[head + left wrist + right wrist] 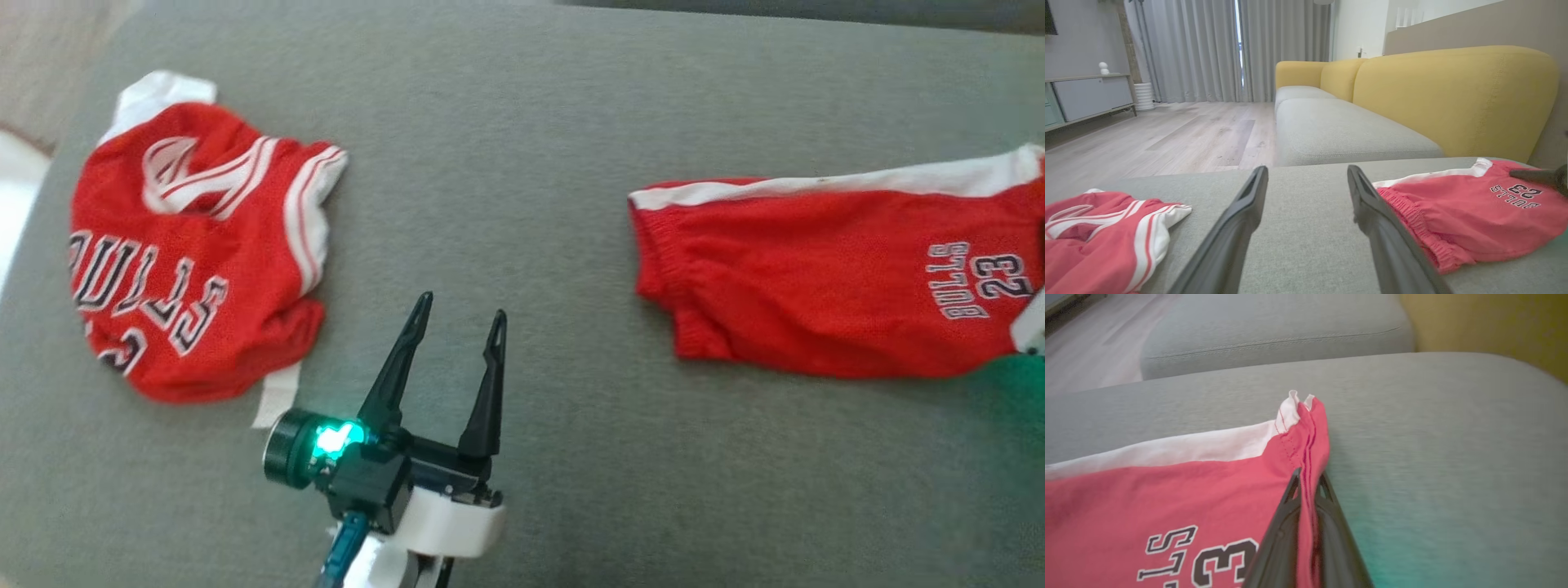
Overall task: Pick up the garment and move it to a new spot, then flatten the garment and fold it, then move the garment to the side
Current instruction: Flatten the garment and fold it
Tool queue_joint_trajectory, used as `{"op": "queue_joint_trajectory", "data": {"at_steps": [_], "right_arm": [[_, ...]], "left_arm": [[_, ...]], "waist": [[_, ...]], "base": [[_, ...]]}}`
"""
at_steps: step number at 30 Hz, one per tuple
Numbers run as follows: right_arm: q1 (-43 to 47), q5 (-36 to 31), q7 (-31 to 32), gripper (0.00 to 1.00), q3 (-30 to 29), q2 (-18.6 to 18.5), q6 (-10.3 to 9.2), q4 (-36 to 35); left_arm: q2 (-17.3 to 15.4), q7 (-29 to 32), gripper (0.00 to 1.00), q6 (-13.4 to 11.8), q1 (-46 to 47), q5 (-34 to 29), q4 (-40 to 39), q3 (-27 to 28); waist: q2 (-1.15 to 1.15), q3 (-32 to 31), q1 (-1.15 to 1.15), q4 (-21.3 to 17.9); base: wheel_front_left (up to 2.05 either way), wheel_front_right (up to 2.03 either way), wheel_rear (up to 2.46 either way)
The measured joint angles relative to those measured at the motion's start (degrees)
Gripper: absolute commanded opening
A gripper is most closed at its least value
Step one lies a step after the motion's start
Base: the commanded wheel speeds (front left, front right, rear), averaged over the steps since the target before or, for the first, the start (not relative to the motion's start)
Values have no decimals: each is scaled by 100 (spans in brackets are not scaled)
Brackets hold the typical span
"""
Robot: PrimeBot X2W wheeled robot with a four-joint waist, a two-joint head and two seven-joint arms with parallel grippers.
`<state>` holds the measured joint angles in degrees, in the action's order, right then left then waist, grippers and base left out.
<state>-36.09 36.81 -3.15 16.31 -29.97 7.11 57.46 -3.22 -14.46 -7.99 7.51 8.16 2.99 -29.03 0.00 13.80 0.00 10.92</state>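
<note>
Head view: red shorts lie at 3 o'clock on the grey cushion, mostly flat, with the waistband turned toward the middle. A crumpled red jersey sits at 9 o'clock, well apart from them.
Right gripper: the fingers are pressed together on the leg hem of the shorts, pinching a fold of red cloth between them. The hem's white-striped corner stands up just beyond the tips, at 12 o'clock in the right wrist view.
Left gripper: the fingers are spread wide and hold nothing. It is over bare cushion at 6 o'clock in the head view, between the two garments and touching neither.
Shorts relative to left fingers: the waistband lies off at about 2 o'clock from the tips in the head view, apart from them.
Step in hand: the pick-up, as I read it. The grip is made, but most of the cloth lies on the cushion.
Done so far: the hem is grasped and nothing more.
Left to do: lift the shorts and carry them to a new spot, spread them flat, fold them, then move them aside.
</note>
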Motion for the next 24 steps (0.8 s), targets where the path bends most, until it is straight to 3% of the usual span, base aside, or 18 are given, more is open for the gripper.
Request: {"op": "queue_joint_trajectory", "data": {"at_steps": [7, 12, 24], "right_arm": [[30, -19, -102, 0, 3, -322, -1, -13], [18, -81, -216, 0, 10, -298, 0, -380], [100, -402, -86, 0, 303, 638, -1, -2330]], "left_arm": [[4, 0, 100, 71, -194, -16, 47, 132], [4, 0, 100, 147, -195, -16, 105, 158], [4, 0, 100, 250, -328, 4, 269, 152]], "waist": [[0, -123, 0, -464], [0, -223, 0, -665], [0, -546, 0, -586]], "base": [[0, 0, 0], [0, 0, 0], [0, 0, 0]]}}
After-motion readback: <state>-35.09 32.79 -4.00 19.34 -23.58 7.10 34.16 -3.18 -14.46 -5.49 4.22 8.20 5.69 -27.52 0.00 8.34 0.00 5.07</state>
